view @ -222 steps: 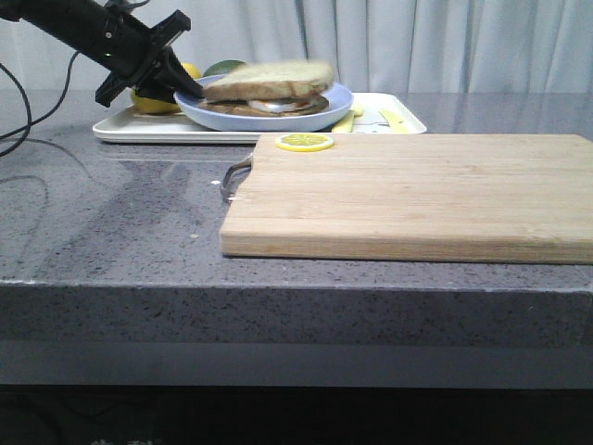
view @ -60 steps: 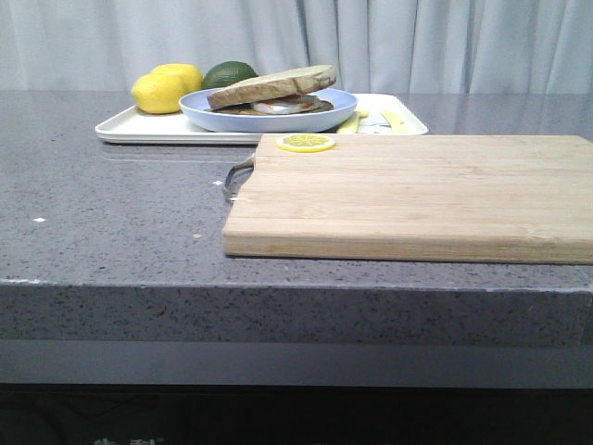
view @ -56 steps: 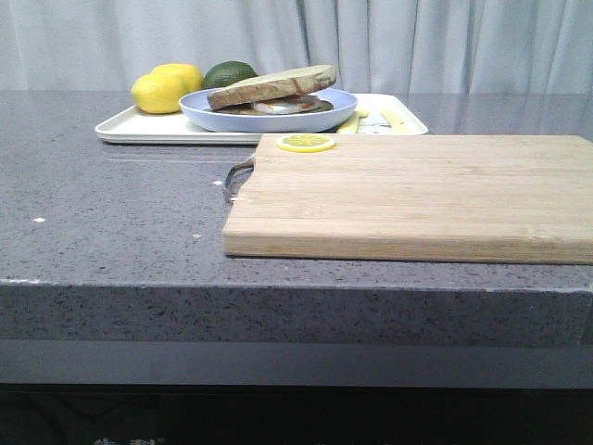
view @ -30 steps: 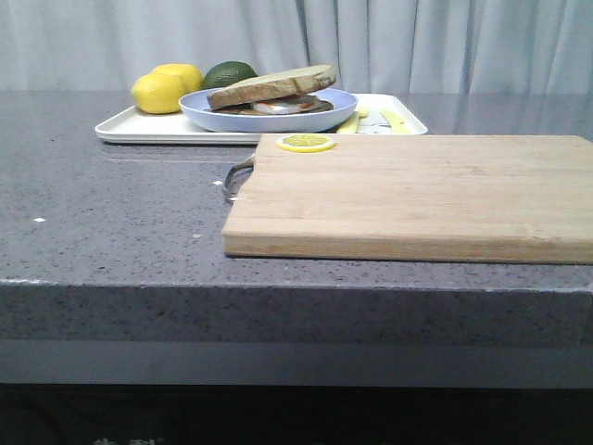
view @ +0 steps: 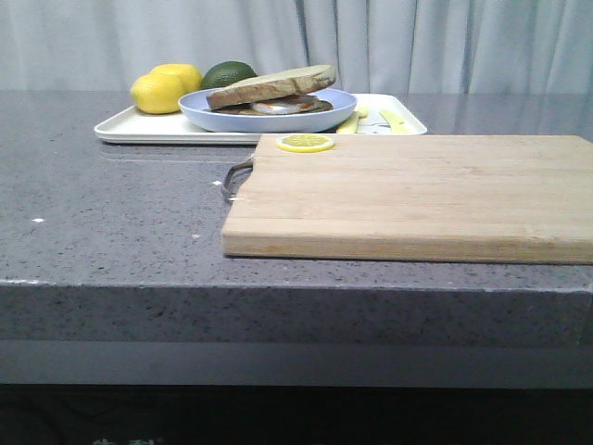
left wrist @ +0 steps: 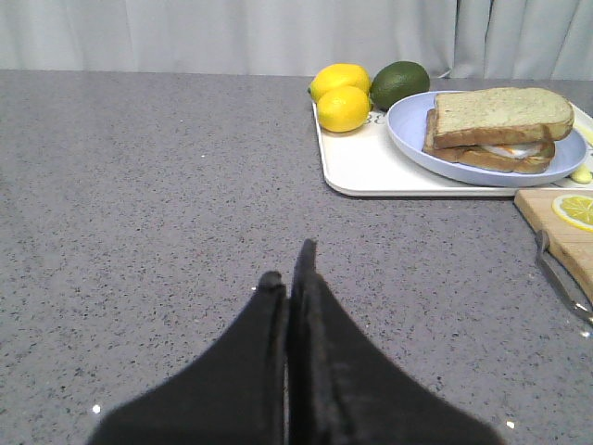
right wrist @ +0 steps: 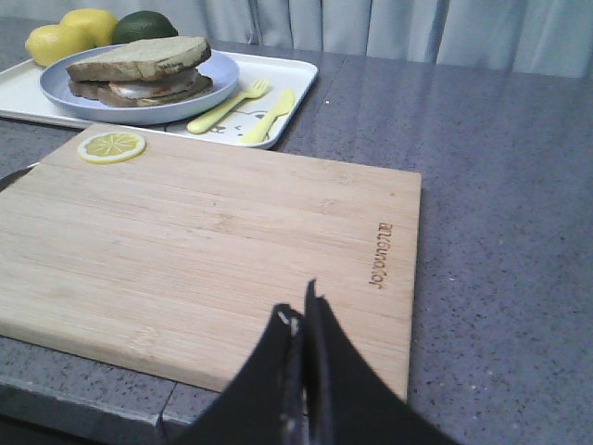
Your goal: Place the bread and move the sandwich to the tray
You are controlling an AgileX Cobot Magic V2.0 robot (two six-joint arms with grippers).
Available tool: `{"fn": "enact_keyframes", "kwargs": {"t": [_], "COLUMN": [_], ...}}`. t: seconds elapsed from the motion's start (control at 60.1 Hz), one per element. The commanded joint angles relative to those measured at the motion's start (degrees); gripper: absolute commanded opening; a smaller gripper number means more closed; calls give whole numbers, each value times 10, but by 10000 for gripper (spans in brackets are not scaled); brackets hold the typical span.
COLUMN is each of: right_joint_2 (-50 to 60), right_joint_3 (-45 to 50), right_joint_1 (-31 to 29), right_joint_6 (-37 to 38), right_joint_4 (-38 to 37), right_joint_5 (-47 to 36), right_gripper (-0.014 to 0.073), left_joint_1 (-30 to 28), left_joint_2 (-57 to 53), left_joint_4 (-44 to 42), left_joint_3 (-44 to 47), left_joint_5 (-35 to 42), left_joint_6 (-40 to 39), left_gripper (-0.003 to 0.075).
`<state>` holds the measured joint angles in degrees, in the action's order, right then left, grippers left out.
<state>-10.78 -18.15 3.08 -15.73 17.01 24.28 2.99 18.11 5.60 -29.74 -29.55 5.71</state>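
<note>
Well, neither arm shows in the front view, so each hand can only be seen from its own wrist camera. The egg inside the sandwich (left wrist: 500,130) is mostly hidden by the bread (left wrist: 502,115) lying on top; only a thin white and orange strip peeks out at the side. The drawing printed on the tray (left wrist: 363,167) is too faint to make out. The cutting board (right wrist: 208,250) is cut off at the edge in the left wrist view, where only a corner and its metal handle (left wrist: 561,278) show.

The left hand (left wrist: 289,269) has its fingers pressed together and holds nothing. It hangs over bare worktop (view: 111,213), well apart from the tray. The right hand (right wrist: 298,320) is also pressed together and holds nothing. It is over the near edge of the cutting board.

The sandwich sits on a blue plate (view: 269,116), and the plate rests on the white tray at the back of the worktop. Two lemons (view: 165,89) and an avocado (view: 228,73) sit on the tray beside the plate. A yellow fork (right wrist: 228,106) and knife (right wrist: 271,116) lie on the tray's other end. A lemon slice (view: 306,143) lies on the board's far corner. The worktop is grey speckled stone. Pale curtains (view: 417,42) hang behind it.
</note>
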Motion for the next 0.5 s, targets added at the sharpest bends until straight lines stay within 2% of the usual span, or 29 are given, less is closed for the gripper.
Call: {"fn": "enact_keyframes", "kwargs": {"t": [0.0,0.166,0.3,0.416,0.483], "right_joint_2": [-4,-4,-4,-4,-4], "right_joint_3": [-16,-16,-16,-16,-16], "right_joint_1": [-2,-2,-2,-2,-2], "right_joint_6": [0,0,0,0,0], "right_joint_4": [4,4,4,4,4], "right_joint_5": [-42,-42,-42,-42,-42], "right_gripper": [-76,-76,-76,-76,-76], "left_joint_1": [0,-3,-3,-3,-3], "left_joint_2": [5,-25,-80,-134,-161], "left_joint_4": [27,34,1,-35,-36], "left_joint_3": [-14,22,89,144,172], "left_joint_5": [48,92,138,141,141], "left_joint_6": [-3,-8,-35,-81,-82], "left_gripper": [-19,-19,-19,-19,-19]}}
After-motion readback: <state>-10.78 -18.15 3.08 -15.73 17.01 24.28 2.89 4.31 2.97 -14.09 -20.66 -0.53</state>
